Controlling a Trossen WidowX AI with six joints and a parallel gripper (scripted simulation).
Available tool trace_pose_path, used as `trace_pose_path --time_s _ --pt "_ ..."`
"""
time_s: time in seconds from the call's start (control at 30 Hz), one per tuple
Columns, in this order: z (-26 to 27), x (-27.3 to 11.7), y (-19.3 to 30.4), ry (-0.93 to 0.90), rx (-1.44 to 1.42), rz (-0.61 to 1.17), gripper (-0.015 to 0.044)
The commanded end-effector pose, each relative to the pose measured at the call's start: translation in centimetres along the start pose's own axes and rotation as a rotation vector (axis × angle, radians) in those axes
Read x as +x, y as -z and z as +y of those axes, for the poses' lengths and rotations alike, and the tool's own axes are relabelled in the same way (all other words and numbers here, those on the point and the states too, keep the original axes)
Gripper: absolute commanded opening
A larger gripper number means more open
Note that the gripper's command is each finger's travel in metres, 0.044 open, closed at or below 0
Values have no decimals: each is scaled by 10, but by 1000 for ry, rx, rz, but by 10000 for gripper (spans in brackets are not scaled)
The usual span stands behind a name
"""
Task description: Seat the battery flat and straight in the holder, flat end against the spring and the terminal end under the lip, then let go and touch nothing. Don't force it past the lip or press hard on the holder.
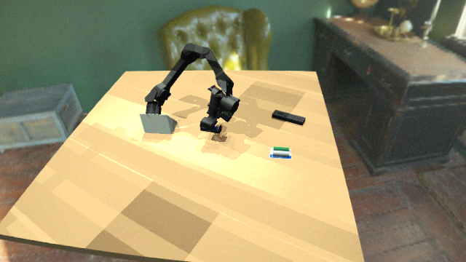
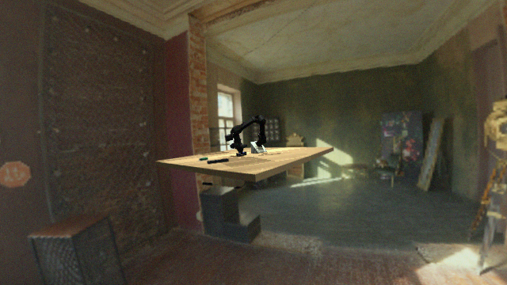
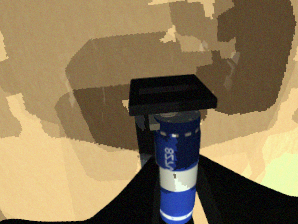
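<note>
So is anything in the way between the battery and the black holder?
Nothing visible is. The gripper holds the battery above the table, and the stretch toward the holder looks bare. The green-and-white block sits off to the side.
</note>
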State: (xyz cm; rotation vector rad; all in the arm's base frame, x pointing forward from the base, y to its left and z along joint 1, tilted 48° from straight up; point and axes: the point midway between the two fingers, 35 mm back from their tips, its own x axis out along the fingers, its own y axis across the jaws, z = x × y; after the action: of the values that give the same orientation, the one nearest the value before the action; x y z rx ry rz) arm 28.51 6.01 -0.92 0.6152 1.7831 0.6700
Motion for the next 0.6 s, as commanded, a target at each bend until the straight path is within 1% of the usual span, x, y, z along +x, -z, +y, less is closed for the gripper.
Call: trace_pose_path --time_s 0.0,0.57 --pt "1 0 -2 -1 -4 -29 68" --pt "3 2 2 4 -3 -101 68"
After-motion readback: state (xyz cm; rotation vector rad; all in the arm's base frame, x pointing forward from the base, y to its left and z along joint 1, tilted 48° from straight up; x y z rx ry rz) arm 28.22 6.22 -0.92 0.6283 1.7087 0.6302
